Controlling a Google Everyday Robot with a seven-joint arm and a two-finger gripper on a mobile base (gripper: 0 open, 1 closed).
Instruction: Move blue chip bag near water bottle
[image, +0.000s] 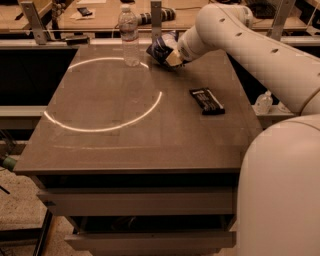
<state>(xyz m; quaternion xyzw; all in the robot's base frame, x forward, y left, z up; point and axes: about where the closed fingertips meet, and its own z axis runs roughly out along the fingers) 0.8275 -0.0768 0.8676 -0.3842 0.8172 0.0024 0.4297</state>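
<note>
The blue chip bag (161, 49) is a crumpled dark-blue foil bag with white markings, held at the far side of the table. My gripper (171, 56) is shut on it, at the end of the white arm reaching in from the right. The water bottle (130, 36) is a tall clear bottle with a white cap, upright at the table's far edge, just left of the bag with a small gap between them.
A flat black bar-shaped packet (206, 100) lies on the right of the grey table (125, 145). A bright ring of light (105, 95) marks the tabletop. A small clear pump bottle (263, 102) stands beyond the right edge. Part of my white arm fills the lower right.
</note>
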